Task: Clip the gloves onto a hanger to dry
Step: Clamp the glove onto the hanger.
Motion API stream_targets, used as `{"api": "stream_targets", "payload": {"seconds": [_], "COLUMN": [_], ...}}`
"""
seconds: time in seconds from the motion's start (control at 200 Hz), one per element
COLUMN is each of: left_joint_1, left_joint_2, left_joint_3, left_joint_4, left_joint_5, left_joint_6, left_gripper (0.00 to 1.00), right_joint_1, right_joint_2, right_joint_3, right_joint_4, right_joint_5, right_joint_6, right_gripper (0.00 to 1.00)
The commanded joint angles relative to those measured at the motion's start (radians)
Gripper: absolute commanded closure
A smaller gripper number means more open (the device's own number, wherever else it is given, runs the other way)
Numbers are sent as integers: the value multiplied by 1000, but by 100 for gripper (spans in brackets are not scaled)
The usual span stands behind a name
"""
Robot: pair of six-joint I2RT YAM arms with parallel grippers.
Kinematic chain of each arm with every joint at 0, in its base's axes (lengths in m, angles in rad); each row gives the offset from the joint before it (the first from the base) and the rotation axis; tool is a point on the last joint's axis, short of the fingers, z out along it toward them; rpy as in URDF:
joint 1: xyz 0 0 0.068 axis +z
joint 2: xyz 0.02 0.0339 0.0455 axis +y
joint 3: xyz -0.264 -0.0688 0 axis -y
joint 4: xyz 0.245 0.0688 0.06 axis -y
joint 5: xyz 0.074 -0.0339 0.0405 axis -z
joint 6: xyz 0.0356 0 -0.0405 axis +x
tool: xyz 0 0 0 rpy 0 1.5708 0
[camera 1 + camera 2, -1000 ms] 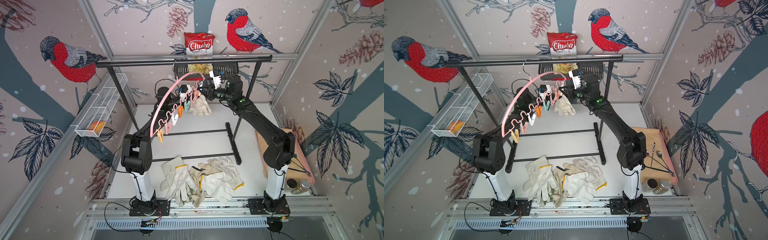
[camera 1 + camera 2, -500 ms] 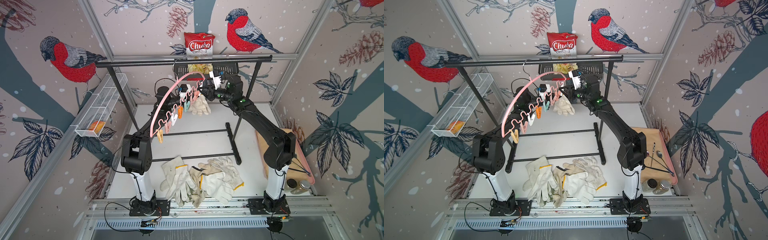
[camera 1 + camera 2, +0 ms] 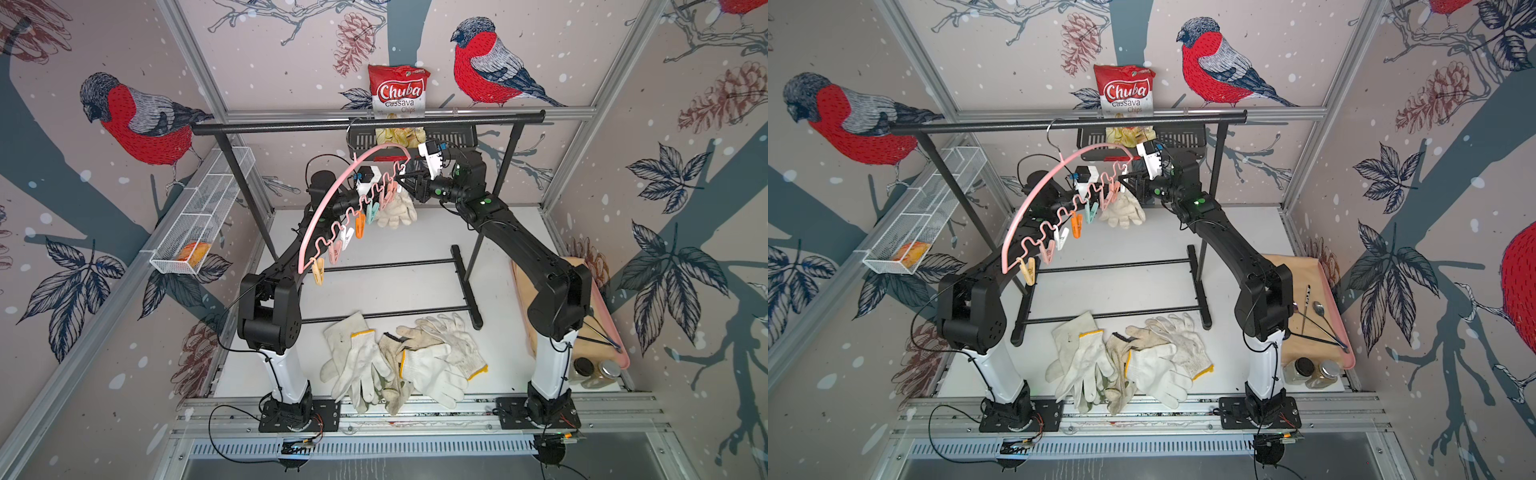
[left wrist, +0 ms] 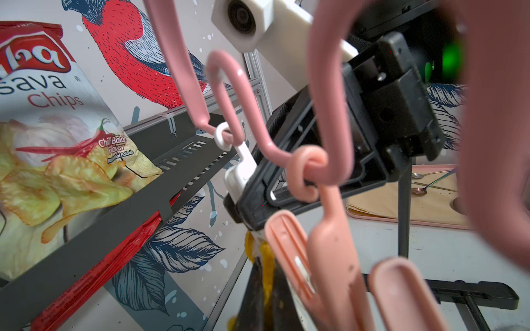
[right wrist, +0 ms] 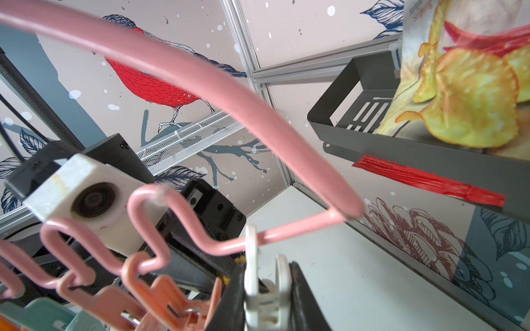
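Observation:
The pink hanger (image 3: pixel 328 199) hangs by its hook from the black rack bar (image 3: pixel 291 126), with a row of pastel clothespins under it. My left gripper (image 4: pixel 265 275) is shut on the yellow-edged cuff of a knit glove (image 3: pixel 397 212), which dangles below the hanger's far end. My right gripper (image 5: pixel 265 295) is shut on the white clothespin (image 5: pixel 252 275) at that end, squeezing its handles; in the left wrist view that clothespin (image 4: pixel 241 169) sits just above the cuff. Several more gloves (image 3: pixel 399 361) lie in a heap at the table's front edge.
A chips bag (image 3: pixel 398 95) stands in a black shelf (image 3: pixel 453 139) behind the rack. A wire basket (image 3: pixel 199 224) hangs on the left wall. At the right are a pink tray (image 3: pixel 1337 328) with spoons and two jars (image 3: pixel 1312 372). The rack's base bars (image 3: pixel 395 264) cross the table.

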Motion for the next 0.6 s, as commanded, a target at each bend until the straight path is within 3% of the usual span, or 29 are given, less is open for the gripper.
{"api": "stream_targets", "payload": {"seconds": [0.0,0.215,0.25,0.31,0.375,0.435,0.595], "left_joint_1": [1,-4,-5,-6,-7,-7,-6], "left_joint_2": [-15,-15,-14,-13,-15,-17,-22], "left_joint_3": [4,3,2,0,-5,-11,-26], "left_joint_4": [28,44,44,41,42,43,47], "left_joint_5": [35,40,41,41,42,41,35], "left_joint_6": [7,-10,-10,-10,-10,-9,-10], "left_gripper": [100,100,100,100,100,100,100], "right_joint_1": [0,-1,-1,-1,-2,-4,-7], "right_joint_2": [-3,-3,-2,-5,-5,-6,-7], "right_joint_3": [-4,-4,-2,-2,-2,-3,0], "right_joint_4": [-15,-11,-9,-9,-8,-5,3], "right_joint_5": [9,9,10,14,21,23,25], "right_joint_6": [-10,-5,-4,-2,2,8,22], "right_gripper": [90,89,84,63,52,45,38]}}
